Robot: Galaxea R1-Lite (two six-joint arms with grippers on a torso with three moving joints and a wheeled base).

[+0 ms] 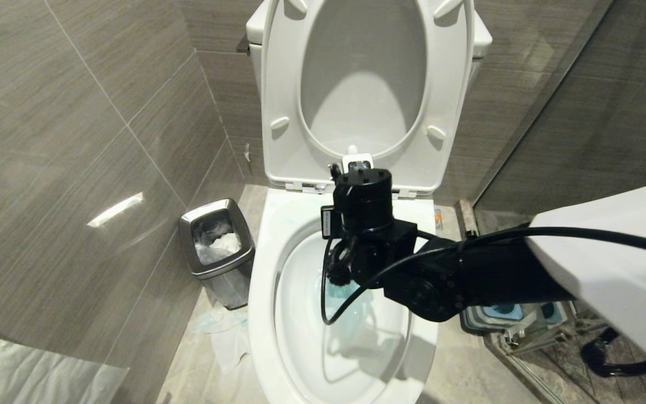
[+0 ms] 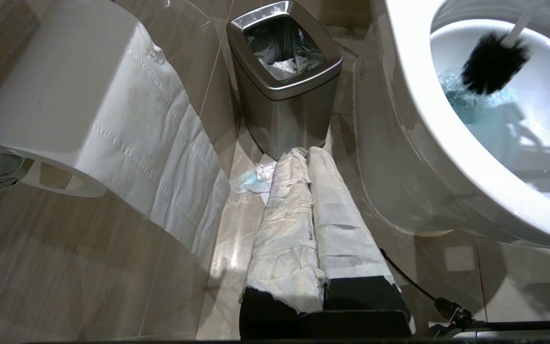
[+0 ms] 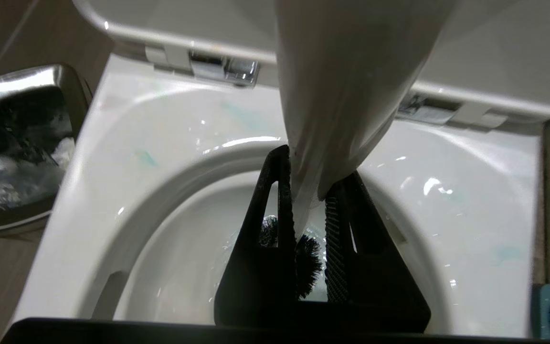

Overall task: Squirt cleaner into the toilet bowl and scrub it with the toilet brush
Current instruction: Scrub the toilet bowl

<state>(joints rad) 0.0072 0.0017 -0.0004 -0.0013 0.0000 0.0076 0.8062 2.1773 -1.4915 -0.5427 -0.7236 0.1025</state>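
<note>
Now white-handled toilet brush (image 2: 493, 62), black bristles, wet

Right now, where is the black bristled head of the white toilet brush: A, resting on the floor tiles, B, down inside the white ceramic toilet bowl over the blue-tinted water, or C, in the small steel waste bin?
B: the black bristled head of the toilet brush hangs inside the toilet bowl over the blue-tinted water, its handle clamped in the right gripper.

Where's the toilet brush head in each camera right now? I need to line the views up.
Head view: toilet brush bristles peek out under the right gripper, over blue water.
Left wrist view: black bristle head inside the toilet bowl.
Right wrist view: bristles between the fingers.
Shared landmark: steel waste bin.
</note>
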